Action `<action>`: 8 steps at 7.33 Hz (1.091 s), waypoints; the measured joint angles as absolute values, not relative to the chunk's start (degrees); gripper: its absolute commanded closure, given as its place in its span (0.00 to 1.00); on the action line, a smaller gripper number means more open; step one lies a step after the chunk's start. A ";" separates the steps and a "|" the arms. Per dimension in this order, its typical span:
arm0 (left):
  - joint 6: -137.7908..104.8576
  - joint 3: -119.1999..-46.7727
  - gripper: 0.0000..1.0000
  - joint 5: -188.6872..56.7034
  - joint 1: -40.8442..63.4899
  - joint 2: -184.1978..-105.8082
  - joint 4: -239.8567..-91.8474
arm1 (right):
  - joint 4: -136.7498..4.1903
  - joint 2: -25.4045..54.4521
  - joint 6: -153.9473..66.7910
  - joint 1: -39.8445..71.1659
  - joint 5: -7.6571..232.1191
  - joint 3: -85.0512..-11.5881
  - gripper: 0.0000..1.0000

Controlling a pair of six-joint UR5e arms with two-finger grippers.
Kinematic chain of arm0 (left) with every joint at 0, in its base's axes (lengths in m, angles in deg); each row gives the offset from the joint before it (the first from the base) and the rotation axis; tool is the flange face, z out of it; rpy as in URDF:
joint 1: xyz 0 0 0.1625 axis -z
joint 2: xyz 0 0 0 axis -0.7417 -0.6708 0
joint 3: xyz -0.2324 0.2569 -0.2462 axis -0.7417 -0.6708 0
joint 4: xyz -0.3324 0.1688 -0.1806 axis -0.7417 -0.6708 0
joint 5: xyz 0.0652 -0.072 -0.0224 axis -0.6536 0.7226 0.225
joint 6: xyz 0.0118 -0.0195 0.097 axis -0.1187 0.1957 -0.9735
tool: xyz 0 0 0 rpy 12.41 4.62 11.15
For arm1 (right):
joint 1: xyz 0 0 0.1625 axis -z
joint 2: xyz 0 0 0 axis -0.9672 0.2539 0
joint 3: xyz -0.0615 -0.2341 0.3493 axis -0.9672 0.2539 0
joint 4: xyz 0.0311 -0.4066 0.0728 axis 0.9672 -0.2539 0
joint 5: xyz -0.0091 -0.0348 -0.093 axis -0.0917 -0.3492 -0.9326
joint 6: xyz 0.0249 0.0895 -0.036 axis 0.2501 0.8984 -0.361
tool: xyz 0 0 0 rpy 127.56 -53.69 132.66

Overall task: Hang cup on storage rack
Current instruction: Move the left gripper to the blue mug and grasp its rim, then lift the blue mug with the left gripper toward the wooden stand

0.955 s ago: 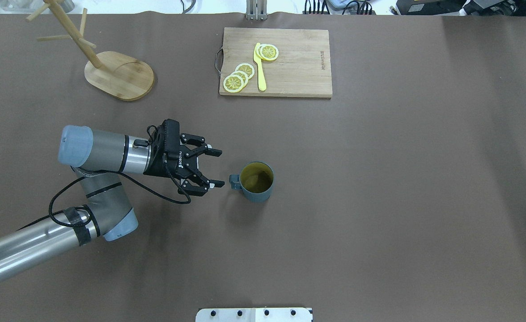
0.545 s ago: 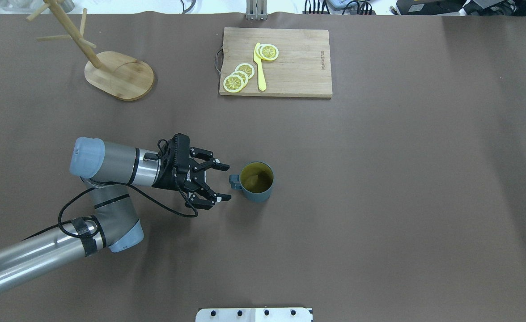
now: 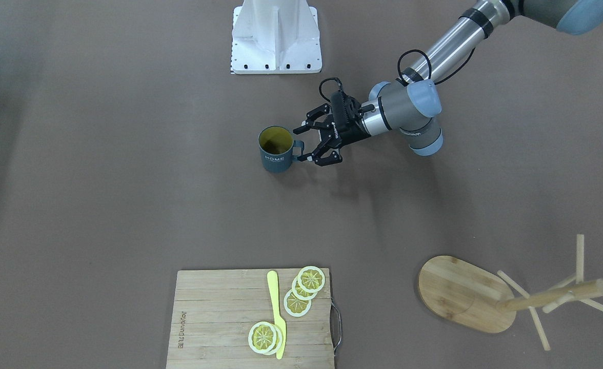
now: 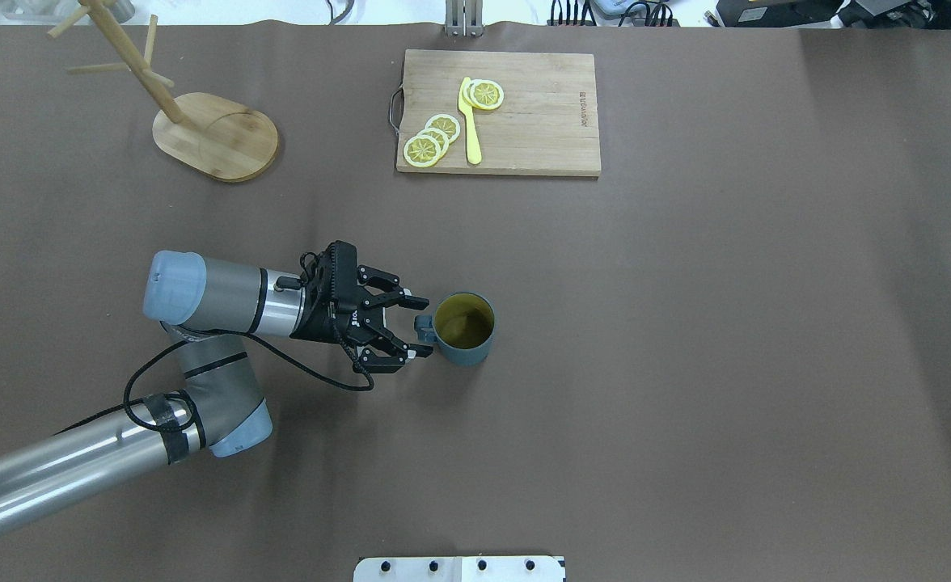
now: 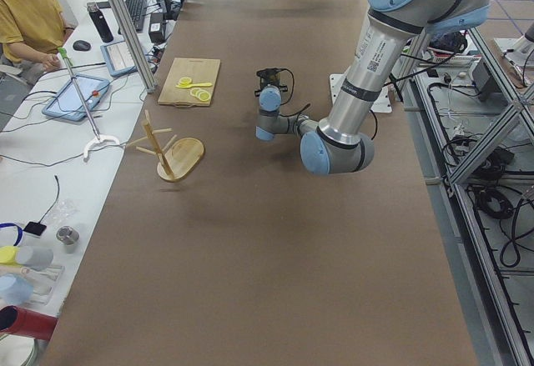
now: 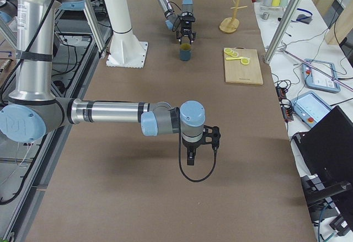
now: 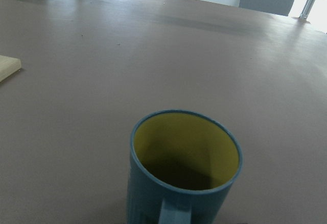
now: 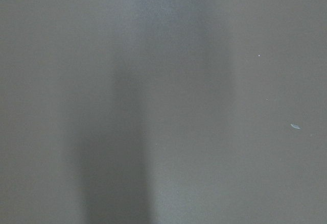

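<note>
Front-facing view: my left gripper (image 3: pixel 303 145) is spread wide, one finger on each side of the loop handle of the cup (image 3: pixel 276 148). The cup stands upright on the brown table (image 3: pixel 101 205), "HOME" lettering toward the camera. The storage rack (image 3: pixel 465 292), pale bamboo with thin pegs, sits well apart.

Overhead view: in the past second my left gripper (image 4: pixel 422 327) has slid from short of the handle to bracketing it. The cup (image 4: pixel 464 327) has not shifted. I judge the approach done and the squeeze next. The rack (image 4: pixel 217 136) waits at the far left, near a wooden cutting board (image 4: pixel 524 121) carrying lemon slices (image 4: pixel 431 139).

Left-side view: my wrist hides the cup.

Right-side view: my right gripper (image 6: pixel 190 155) hangs over bare table, and I cannot tell whether it is spread or closed. The cup (image 6: pixel 185 52) shows far off.

Left wrist view: the cup (image 7: pixel 184 168) sits in the lower middle of the frame, a matte blue-grey wall with a yellow-olive interior.

Right wrist view: only blurred table.
</note>
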State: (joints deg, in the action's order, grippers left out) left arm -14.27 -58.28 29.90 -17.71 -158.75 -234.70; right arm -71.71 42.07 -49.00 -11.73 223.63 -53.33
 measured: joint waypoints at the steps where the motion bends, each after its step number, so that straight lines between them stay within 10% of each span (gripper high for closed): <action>1: -14.25 -58.08 0.50 29.74 -17.71 -158.74 -234.68 | -71.71 42.08 -49.00 -11.72 223.66 -53.33 0.00; 5: -12.92 -57.85 0.93 29.65 -17.57 -158.20 -234.68 | -71.71 41.85 -48.93 -11.73 224.19 -53.40 0.00; 8: -6.75 -58.24 1.00 29.66 -17.64 -158.13 -234.79 | -71.71 41.66 -48.82 -11.77 225.05 -53.52 0.00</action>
